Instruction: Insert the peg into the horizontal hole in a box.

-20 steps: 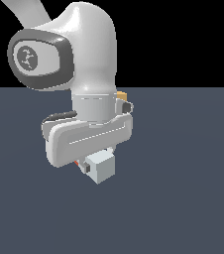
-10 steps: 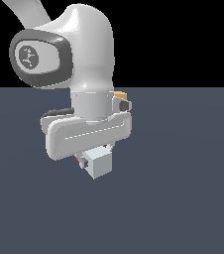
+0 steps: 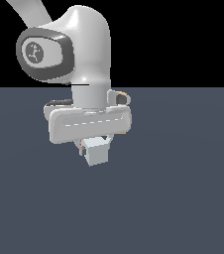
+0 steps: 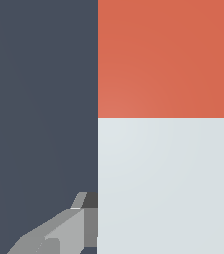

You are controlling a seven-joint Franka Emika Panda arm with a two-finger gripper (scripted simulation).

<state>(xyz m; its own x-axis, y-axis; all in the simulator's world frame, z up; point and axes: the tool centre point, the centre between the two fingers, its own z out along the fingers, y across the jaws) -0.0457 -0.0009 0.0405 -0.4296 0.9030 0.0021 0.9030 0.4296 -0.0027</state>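
Observation:
The peg (image 4: pixel 167 124) fills much of the wrist view, one half red-orange and the other pale grey-white. One grey finger (image 4: pixel 59 233) presses against its pale half; the other finger is hidden behind it. In the exterior view my gripper (image 3: pixel 94 145) is shut on the peg (image 3: pixel 98 155), whose pale end faces the camera below the white hand and above the floor. A small tan-orange sliver of the box (image 3: pixel 126 95) shows behind the wrist, on the exterior view's right. The arm hides the rest of it, and the horizontal hole is hidden.
A flat dark blue-grey floor (image 3: pixel 183 198) spreads all around the hand. The robot's white arm (image 3: pixel 79 49) stands tall in the middle of the exterior view and blocks what lies behind it.
The hand has risen, and the peg has gone up with it in the fingers. The arm has shifted slightly toward the exterior view's left.

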